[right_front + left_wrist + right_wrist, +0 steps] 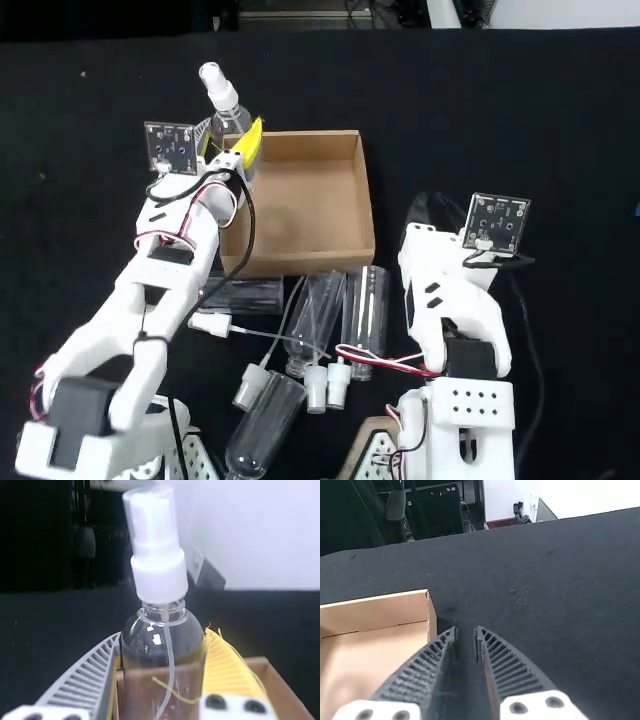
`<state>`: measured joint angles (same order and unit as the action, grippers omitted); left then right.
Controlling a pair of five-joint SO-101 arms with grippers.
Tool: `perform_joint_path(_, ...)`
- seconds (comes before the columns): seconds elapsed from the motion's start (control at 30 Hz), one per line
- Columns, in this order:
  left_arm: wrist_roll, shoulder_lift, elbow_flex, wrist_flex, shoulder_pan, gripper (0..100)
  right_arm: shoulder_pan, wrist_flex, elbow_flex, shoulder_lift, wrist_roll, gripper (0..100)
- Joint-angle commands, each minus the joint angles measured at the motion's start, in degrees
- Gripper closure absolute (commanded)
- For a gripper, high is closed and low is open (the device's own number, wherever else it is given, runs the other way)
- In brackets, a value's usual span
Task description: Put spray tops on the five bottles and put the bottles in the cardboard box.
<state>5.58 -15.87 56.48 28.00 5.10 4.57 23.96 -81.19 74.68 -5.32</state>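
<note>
Left end effector (236,150) pinches a bottle (226,122), upright, spray top (214,80) fitted, at the far left corner of the cardboard box (366,205). Box interior looks bare, so the step in hand is judged to be boxing the first bottle. The next move calls for clearing the box wall, then lowering before release. Four uncapped bottles (364,315) and loose spray tops (327,385) lie on the worktop (520,100) just in front of the box. Right end effector (465,632), beside the box's right wall, is pressed nearly together, holding nothing.

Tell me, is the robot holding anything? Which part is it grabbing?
The left gripper holds a bottle by its clear body, below the spray top, between its fingers. The right gripper holds nothing.
</note>
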Motion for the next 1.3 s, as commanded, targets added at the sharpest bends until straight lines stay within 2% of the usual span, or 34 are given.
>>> perform_joint_path(0.0,0.1,4.1,-2.8,12.3,-0.7,89,0.9,-1.6,0.2,1.7,-0.4,94.6)
perform_joint_path(0.5,0.5,16.2,-9.0,12.8,-1.3,89,1.0,-1.6,0.2,1.7,-0.4,94.6)
perform_joint_path(0.8,0.1,22.7,-9.5,21.8,-1.3,89,1.1,-1.6,0.1,1.7,-0.4,94.6)
perform_joint_path(1.27,0.4,27.5,-9.8,22.3,-1.4,89,1.1,-1.6,0.1,1.7,-0.4,94.6)
